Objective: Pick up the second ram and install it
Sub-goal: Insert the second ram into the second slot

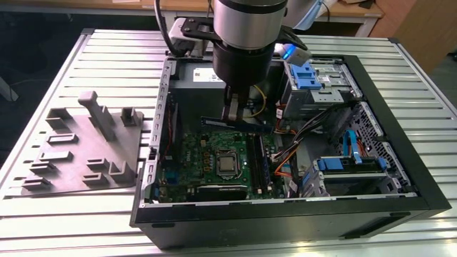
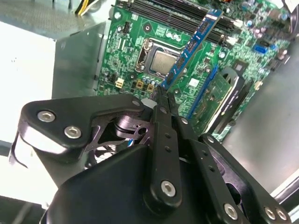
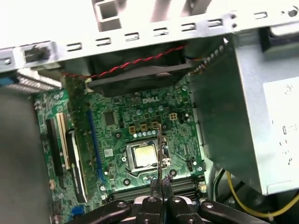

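Where the arm reaches down into an open computer case (image 1: 286,209) lying on its side on a slatted metal table (image 1: 71,59), its gripper (image 1: 232,114) hangs above the green motherboard (image 1: 192,152). Its two fingers (image 2: 164,116) are closed tight on the second ram (image 1: 243,125), pinching the thin dark blue stick between them. In the exterior view the stick lies level in the air, clear of the board, over the far end of the black memory slots (image 1: 258,160) and near the square processor socket (image 1: 227,163). In the first wrist view it shows edge-on as a thin line. A grey fixture plate (image 1: 85,150) rests on the table, beside the case at the exterior view's left.
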You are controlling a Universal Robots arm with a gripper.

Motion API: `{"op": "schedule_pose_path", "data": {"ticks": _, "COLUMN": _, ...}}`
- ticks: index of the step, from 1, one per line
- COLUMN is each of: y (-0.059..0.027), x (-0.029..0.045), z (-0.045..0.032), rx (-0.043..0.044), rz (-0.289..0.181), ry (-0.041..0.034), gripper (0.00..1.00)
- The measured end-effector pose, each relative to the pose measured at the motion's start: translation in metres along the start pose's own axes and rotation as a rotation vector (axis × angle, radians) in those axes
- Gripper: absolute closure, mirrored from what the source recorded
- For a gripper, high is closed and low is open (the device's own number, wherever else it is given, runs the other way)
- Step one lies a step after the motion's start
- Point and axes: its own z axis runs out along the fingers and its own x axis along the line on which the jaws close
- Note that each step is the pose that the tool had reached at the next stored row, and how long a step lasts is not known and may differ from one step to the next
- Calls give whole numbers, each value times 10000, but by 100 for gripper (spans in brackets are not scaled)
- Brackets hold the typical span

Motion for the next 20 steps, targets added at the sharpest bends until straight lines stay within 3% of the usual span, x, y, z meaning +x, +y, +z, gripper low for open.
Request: {"op": "schedule_pose_path", "data": {"ticks": 20, "y": 0, "x": 1, "z": 21, "rx": 138, "rz": 3630, "ry": -89, "gripper": 89}}
